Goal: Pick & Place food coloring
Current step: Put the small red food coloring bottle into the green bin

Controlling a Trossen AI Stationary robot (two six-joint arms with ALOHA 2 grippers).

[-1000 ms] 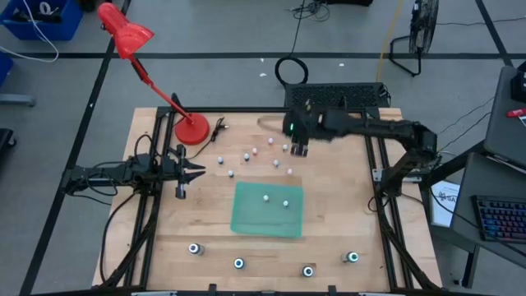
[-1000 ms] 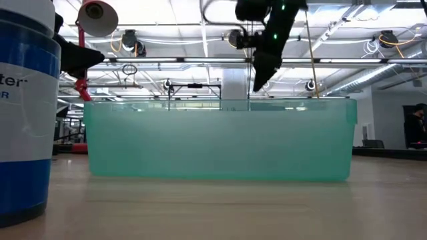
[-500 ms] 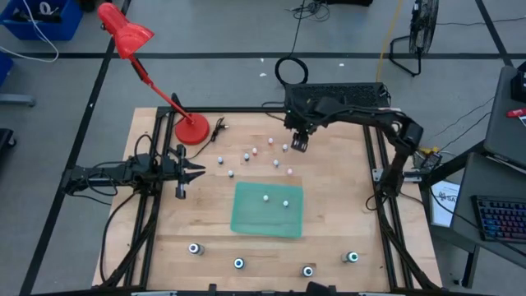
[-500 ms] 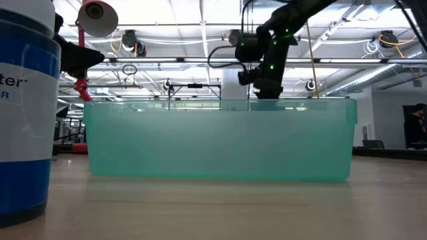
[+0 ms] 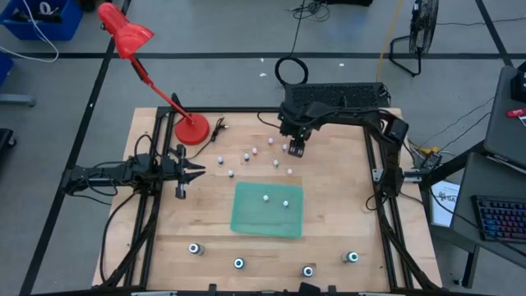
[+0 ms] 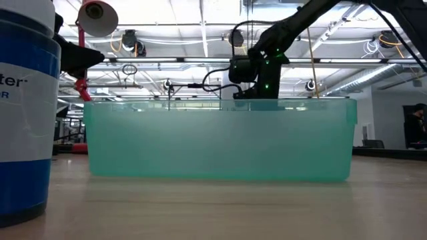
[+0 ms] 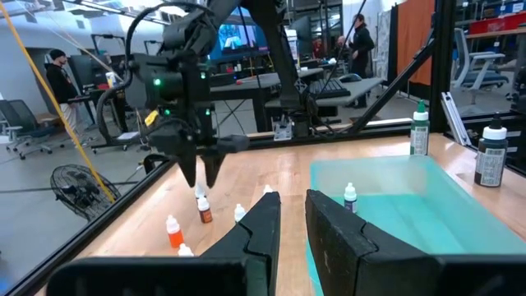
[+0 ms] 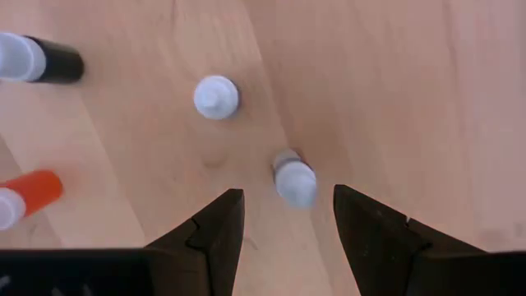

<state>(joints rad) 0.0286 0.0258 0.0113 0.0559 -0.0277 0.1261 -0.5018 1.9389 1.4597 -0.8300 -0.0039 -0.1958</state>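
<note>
Small whitish food coloring bottles (image 5: 246,156) stand scattered on the far middle of the wooden table. Two more (image 5: 275,200) stand on the green tray (image 5: 246,214). Several larger dark ones with teal tops (image 5: 238,263) line the near edge. My right gripper (image 5: 296,150) hangs open over the far group, pointing steeply down. One white-capped bottle (image 8: 293,177) stands below and between its fingers (image 8: 215,226), apart from both. My left gripper (image 5: 196,171) waits level at the table's left, its fingers (image 7: 265,224) a narrow gap apart and holding nothing.
A red desk lamp (image 5: 191,129) stands on the far left corner. In the right wrist view a black bottle (image 8: 45,59), an orange one (image 8: 31,193) and a white cap (image 8: 216,96) stand close by. A blue-and-white container (image 6: 23,113) fills the low view's left.
My right gripper has come down toward the far group of bottles and tipped from a slant to point nearly straight down. It has hardly shifted across the table. Its tips have sunk behind the tray's rim in the low view. It has stayed open.
</note>
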